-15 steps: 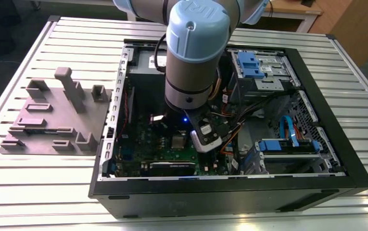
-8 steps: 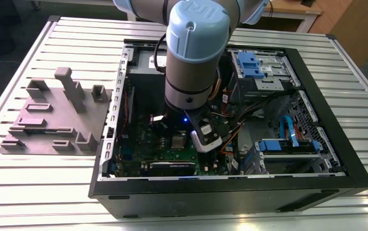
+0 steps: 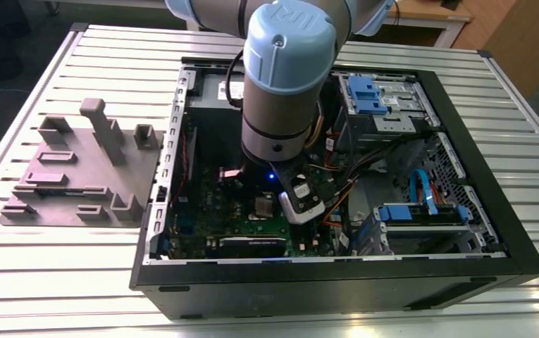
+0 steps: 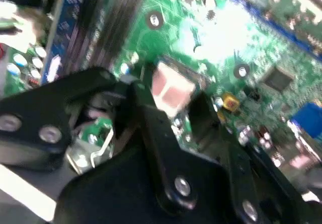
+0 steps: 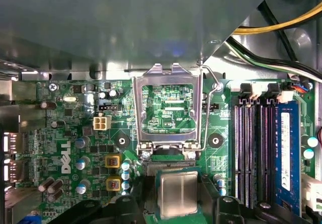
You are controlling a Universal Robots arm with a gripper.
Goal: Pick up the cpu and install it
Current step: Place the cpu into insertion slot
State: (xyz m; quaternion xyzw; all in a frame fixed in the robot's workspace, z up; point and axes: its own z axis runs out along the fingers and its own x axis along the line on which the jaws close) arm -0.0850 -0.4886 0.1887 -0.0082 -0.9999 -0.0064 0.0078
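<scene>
The cpu (image 5: 178, 194), a small square chip with a silvery top and a green rim, sits between my two black fingers (image 5: 138, 206), just over the green board (image 5: 75, 148). In the second wrist view the cpu (image 4: 171, 87) looks pale and lies between the same black finger links. My gripper (image 5: 177, 205) appears shut on its edges. Right beside it, the metal socket frame (image 5: 166, 78) stands flipped open with its lever (image 5: 209, 108) raised. In the exterior view, my arm (image 3: 283, 84) reaches down into the open computer case (image 3: 494, 211).
Memory slots (image 5: 256, 148) and a blue memory stick (image 5: 287, 153) run beside the socket. Yellow and black cables (image 5: 282, 27) hang near it. Blue drive bays (image 3: 373, 95) and cables fill the case on the exterior view's right. A grey block with pegs (image 3: 81, 176) stands outside on the slatted table (image 3: 53, 274).
</scene>
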